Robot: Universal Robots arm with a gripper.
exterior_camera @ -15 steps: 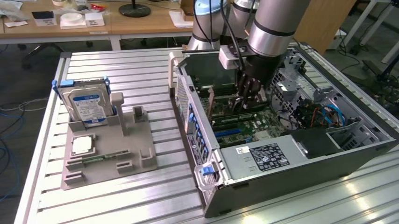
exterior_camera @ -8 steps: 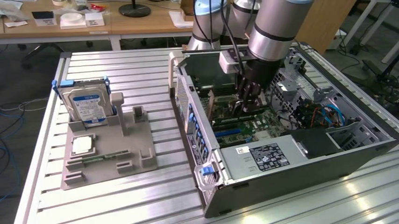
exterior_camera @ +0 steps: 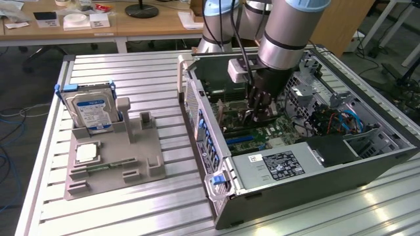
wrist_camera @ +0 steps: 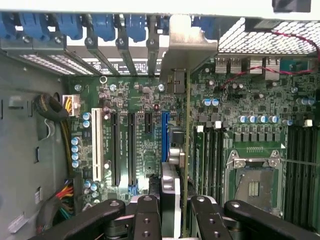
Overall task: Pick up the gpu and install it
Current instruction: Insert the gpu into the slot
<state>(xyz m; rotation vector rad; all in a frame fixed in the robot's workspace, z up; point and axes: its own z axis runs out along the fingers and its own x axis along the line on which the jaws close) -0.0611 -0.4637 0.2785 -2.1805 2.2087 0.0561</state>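
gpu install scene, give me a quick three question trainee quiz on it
1. True or false: the gpu lies on the grey fixture outside the computer case.
2. What is the hand gripping? A) hard drive B) gpu C) memory stick
3. Where does the hard drive with the blue label stand?

Key:
1. False; it is edge-on above the motherboard, inside the case.
2. B
3. Upright on the grey fixture, at the exterior view's left.

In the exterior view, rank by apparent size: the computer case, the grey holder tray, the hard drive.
1. Computer case
2. Grey holder tray
3. Hard drive

The gaps in size are clear.
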